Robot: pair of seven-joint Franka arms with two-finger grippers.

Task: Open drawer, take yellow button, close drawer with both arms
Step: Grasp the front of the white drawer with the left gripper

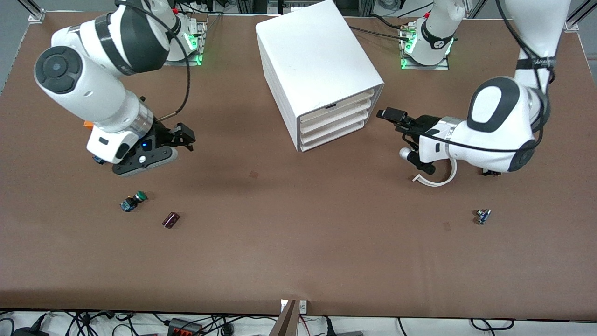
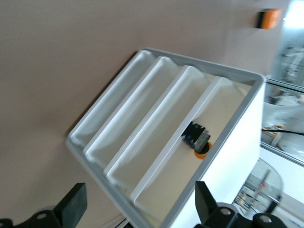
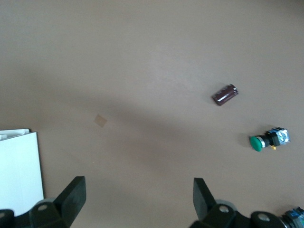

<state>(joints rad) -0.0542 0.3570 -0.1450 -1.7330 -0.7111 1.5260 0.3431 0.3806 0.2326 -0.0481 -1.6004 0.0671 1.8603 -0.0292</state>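
The white cabinet stands at mid-table near the arms' bases. Its topmost drawer sits level with the three below it. In the left wrist view the button, orange cap and black-and-blue body, lies inside that drawer. My left gripper hangs open just in front of the drawer fronts, its fingers spread wide and holding nothing. Over bare table toward the right arm's end, my right gripper is also open and empty, apart from the cabinet.
A green-capped button and a dark maroon cylinder lie nearer the front camera than the right gripper. A small dark part and a white curved strip lie toward the left arm's end.
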